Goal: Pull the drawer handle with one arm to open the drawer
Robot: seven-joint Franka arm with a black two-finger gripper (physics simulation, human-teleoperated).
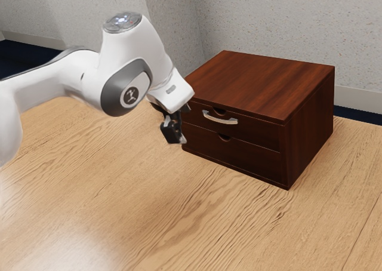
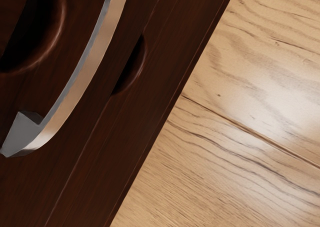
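Arm at the cabinet front, top drawer flush with the one below
Exterior view: at frame centre the gripper (image 1: 172, 131) hangs just left of the silver handle (image 1: 219, 119) on the top drawer (image 1: 253, 129) of the dark wooden cabinet (image 1: 262, 80), centre right on the table (image 1: 179, 223); whether it is spread or closed cannot be told. Wrist view: the handle (image 2: 82, 72) curves across the dark drawer front, with the table (image 2: 240, 137) beside it

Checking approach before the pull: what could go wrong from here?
1. The gripper hangs beside the front corner of the cabinet, off the end of the handle; moving in could hit the drawer front.
2. The handle is a thin curved bar; a grip near its end may slip.
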